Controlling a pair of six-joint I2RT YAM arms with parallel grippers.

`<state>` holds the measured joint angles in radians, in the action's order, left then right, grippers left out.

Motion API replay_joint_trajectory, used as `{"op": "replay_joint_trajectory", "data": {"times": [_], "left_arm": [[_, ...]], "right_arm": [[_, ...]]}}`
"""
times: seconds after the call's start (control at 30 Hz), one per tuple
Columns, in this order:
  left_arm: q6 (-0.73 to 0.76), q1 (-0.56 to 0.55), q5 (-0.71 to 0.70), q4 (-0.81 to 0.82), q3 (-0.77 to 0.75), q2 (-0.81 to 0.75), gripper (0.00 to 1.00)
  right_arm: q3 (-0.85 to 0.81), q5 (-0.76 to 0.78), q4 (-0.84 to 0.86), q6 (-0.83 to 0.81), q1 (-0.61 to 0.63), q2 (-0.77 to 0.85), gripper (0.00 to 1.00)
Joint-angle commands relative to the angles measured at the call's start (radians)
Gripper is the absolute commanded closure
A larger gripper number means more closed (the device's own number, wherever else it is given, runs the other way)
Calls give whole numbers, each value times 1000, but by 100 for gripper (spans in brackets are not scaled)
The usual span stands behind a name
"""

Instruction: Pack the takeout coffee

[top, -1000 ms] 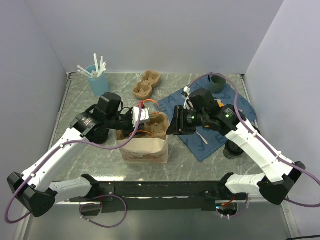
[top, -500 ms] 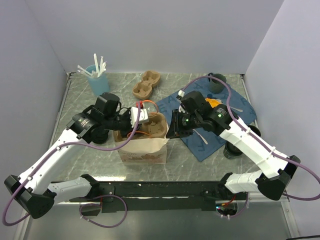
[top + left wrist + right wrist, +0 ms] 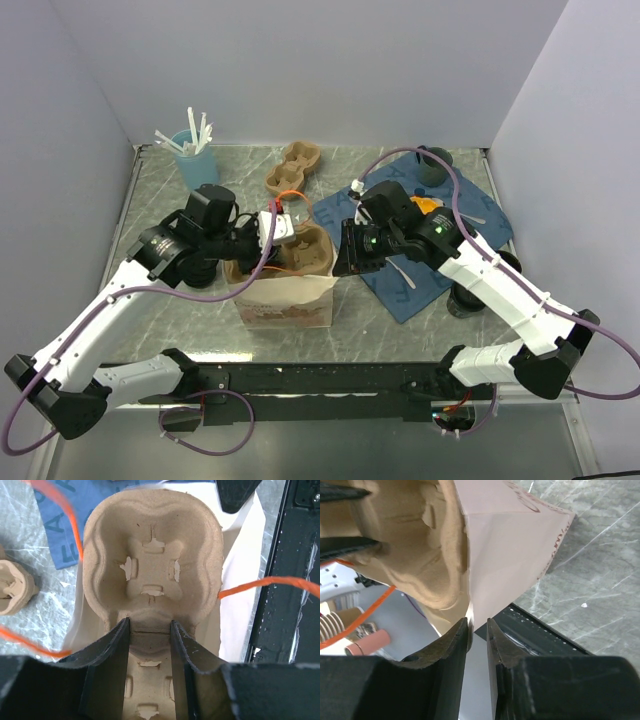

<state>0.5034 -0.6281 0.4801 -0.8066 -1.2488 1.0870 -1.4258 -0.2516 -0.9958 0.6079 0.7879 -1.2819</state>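
Marble table (image 3: 400,330) at mid frame holds the paper bag (image 3: 285,300), your right gripper (image 3: 476,625) pinching its rim, your left gripper (image 3: 148,625) clamping the cup tray (image 3: 150,555).

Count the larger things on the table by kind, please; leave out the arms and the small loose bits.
Pulp cup carriers: 2 (carrier at the bag mouth, carrier at the back)
Paper bag: 1
Blue cloth: 1
Light-blue cup of white sticks: 1
Teal mug: 1
Black cups: 2
Total: 8
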Motion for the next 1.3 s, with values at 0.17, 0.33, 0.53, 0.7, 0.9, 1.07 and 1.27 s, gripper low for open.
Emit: {"op": "replay_joint_trajectory", "data": {"times": [0.17,0.33,0.53,0.7,0.9,1.07,1.27], "left_arm": [[-22,4,-18,-20,-21,-18,74],[-25,2,41,-14,6,-27,75],[-37,4,84,21,55,-56,74],[-31,4,92,29,71,-42,74],[-25,2,89,35,121,-38,75],[-29,2,103,44,161,-53,76],[-28,4,92,98,196,-61,74]], "right_arm": [[-41,-5,-27,-134,8,10,68],[-73,14,-30,-110,10,-5,68],[-87,28,0,-47,10,-14,68],[-101,26,-7,-43,8,-23,68],[-90,34,-7,-36,10,-17,68],[-91,48,-15,-28,10,-16,68],[-76,38,-3,-23,8,-5,68]]}}
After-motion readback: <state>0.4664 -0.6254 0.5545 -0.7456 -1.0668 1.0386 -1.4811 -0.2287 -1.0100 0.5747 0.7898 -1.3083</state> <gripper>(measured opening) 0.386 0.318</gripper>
